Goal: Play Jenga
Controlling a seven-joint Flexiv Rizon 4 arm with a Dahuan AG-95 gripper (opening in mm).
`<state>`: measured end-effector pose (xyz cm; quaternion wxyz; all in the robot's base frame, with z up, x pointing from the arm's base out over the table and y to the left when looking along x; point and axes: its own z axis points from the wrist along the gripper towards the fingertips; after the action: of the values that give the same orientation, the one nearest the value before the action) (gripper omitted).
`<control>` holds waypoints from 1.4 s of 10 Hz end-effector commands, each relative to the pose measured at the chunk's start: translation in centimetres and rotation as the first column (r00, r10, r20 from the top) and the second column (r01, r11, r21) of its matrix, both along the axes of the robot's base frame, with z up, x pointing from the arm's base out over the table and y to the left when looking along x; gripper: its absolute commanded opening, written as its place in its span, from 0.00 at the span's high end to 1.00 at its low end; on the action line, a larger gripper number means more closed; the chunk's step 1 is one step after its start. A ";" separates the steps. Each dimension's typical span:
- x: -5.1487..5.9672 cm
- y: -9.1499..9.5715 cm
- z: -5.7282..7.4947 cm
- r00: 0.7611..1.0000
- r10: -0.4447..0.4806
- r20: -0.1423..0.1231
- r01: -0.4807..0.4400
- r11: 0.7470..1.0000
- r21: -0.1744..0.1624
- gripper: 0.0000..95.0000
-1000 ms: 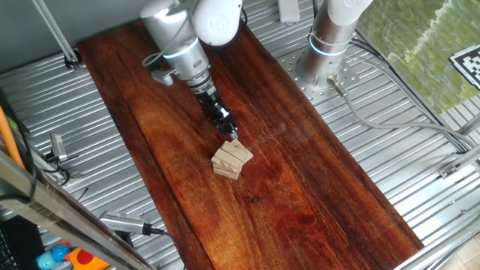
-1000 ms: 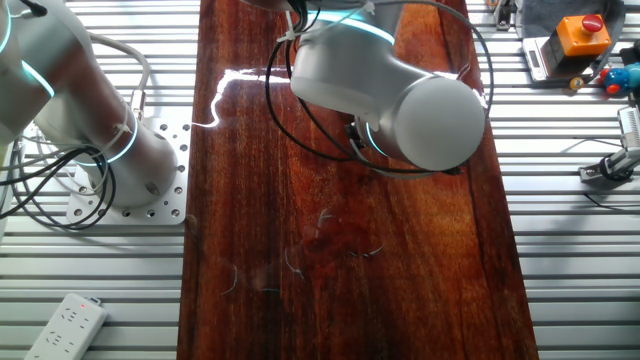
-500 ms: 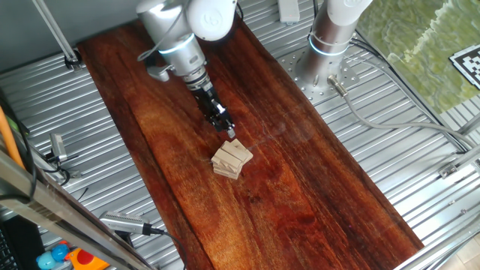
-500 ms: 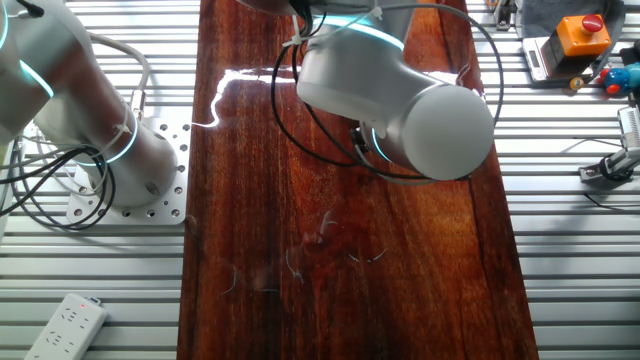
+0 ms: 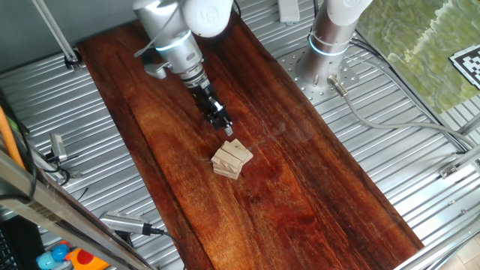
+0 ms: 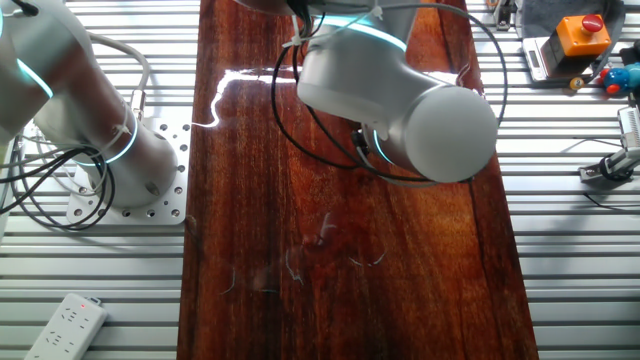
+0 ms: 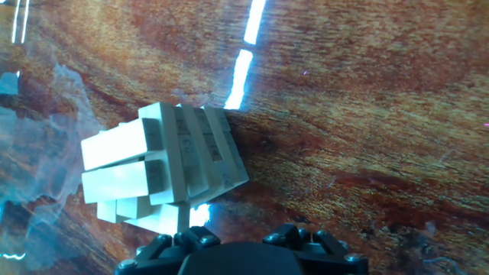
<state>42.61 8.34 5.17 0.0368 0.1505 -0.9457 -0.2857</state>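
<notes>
White arm slants its end effector (image 5: 228, 131), grip state unclear, just above Jenga (image 5: 232, 159).

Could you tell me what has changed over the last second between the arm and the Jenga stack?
The gripper has barely moved and still hovers just above the Jenga stack, leaving a small gap. It carries no block that I can see. The stack sits where it was, its crossed layers unchanged.

The Jenga (image 5: 232, 159) stands mid-board (image 5: 315, 195), the hand (image 5: 228, 132) just beside it.
</notes>
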 end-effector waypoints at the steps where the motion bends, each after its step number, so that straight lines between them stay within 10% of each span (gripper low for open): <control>1: 0.0 0.0 0.2 1.000 0.002 0.021 -0.002 1.000 -0.012 0.40; 2: 0.0 0.0 0.2 0.999 0.014 0.039 -0.012 0.999 -0.048 0.20; 14: -0.3 0.4 1.2 0.991 0.007 0.134 0.008 0.994 -0.111 0.20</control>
<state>42.26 8.69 6.51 -0.0189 0.1674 -0.9602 -0.2227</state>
